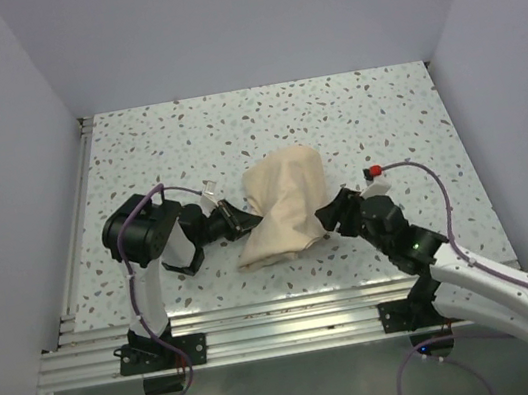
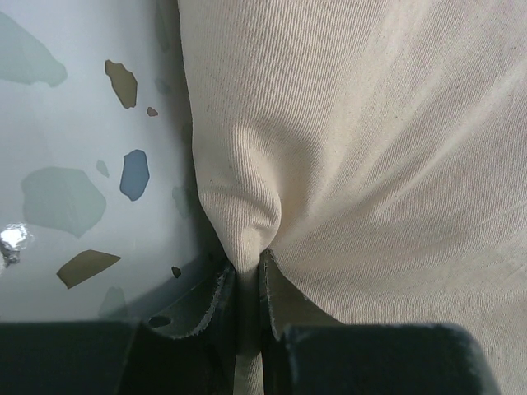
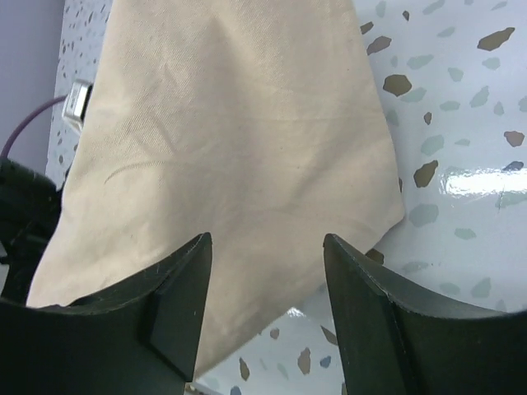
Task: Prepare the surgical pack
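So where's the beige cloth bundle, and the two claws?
cloth bundle (image 1: 285, 204), top view, middle of the bundle.
left gripper (image 2: 245, 262), left wrist view, between its pinching fingertips.
right gripper (image 3: 265, 239), right wrist view, between its open fingertips.

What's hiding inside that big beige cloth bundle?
Only the tan cloth bundle itself shows, lying on the speckled table. Its folds cover anything inside, so nothing can be told. The left gripper pinches one fold; the right gripper is open.
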Controlling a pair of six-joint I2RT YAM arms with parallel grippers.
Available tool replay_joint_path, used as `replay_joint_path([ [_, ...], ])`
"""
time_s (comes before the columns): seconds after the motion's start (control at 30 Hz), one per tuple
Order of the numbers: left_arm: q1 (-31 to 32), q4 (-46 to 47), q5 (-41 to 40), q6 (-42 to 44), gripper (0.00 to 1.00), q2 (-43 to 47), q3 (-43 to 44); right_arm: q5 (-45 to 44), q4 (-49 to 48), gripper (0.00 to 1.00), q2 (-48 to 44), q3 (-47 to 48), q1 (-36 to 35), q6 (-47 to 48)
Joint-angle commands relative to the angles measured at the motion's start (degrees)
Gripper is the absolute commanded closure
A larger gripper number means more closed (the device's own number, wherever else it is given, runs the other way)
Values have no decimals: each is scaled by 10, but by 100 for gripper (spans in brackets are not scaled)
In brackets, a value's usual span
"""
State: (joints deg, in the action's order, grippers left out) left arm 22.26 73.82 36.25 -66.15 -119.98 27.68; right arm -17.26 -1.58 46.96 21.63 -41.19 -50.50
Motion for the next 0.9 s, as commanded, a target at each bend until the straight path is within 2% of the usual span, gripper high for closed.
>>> replay_joint_path([
  [0.0,9,-105,-17,60,100,-27,-12,51,105,39,-53,34,-1,73],
  [0.2,9,-106,-17,61,100,-26,-13,151,142,40,-107,82,-3,163],
  [0.33,9,-105,-19,61,100,-26,-14,223,146,42,-76,126,-5,176],
  [0.47,9,-107,-19,61,100,-26,-14,235,148,37,-44,148,-32,182],
  [0.67,9,-112,-20,63,100,-23,-14,263,141,37,-23,144,-48,176],
  [0.87,9,-112,-17,62,100,-24,-12,251,140,61,13,142,-86,177],
])
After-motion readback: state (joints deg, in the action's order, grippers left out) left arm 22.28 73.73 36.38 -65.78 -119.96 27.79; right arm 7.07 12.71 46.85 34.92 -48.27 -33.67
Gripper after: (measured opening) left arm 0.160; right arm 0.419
